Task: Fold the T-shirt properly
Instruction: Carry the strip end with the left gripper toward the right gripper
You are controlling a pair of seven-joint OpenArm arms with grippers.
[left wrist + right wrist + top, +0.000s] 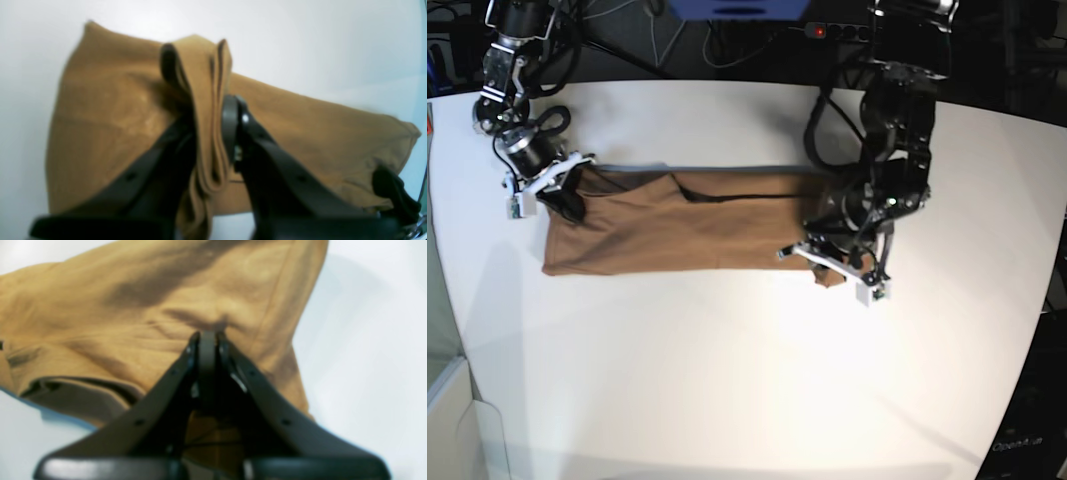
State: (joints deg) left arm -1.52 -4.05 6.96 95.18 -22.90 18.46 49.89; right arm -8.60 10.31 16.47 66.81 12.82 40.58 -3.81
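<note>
The tan T-shirt lies on the white table as a long horizontal band, folded lengthwise. My left gripper, on the right of the base view, is shut on the band's right end. In the left wrist view the gripper pinches a bunched fold of several layers of the T-shirt, lifted above the rest. My right gripper is shut on the band's upper left corner. In the right wrist view its closed gripper bites the T-shirt, which puckers at the tips.
The white table stretches wide in front of the shirt. Dark cables and a power strip lie beyond the far edge. The table's left edge is close to the right arm.
</note>
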